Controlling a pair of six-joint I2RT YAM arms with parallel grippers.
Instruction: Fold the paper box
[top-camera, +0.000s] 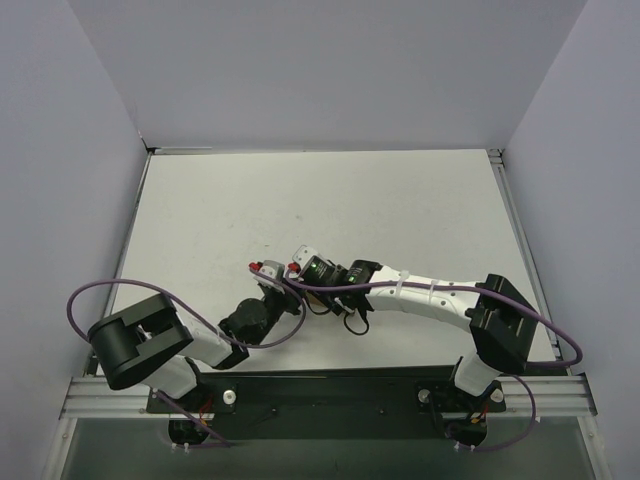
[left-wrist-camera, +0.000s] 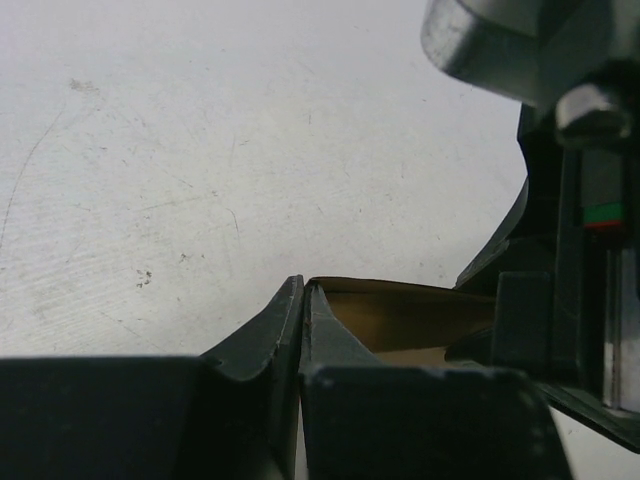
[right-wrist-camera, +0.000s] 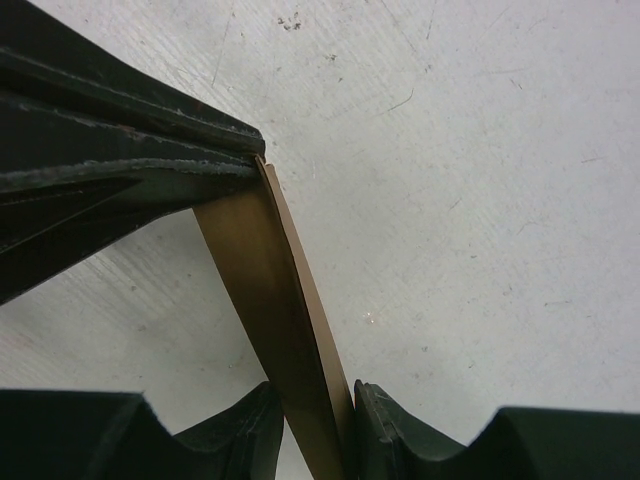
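Note:
The paper box (right-wrist-camera: 262, 270) shows as a thin brown cardboard strip, edge-on, held above the white table (right-wrist-camera: 480, 200). My right gripper (right-wrist-camera: 315, 398) is shut on its near end, a finger pressing each face. My left gripper (left-wrist-camera: 302, 287) is shut, pinching the far end, and its dark fingers (right-wrist-camera: 150, 150) show at the upper left of the right wrist view. In the left wrist view the brown flap (left-wrist-camera: 400, 315) runs right from the fingertips. From above, the left gripper (top-camera: 283, 293) and right gripper (top-camera: 322, 300) meet, and the box is hidden under them.
The white table (top-camera: 330, 200) is walled by grey panels on the left, back and right. The right wrist's body (left-wrist-camera: 575, 250) fills the right side of the left wrist view. Purple cables (top-camera: 180, 300) loop beside both arms near the front rail.

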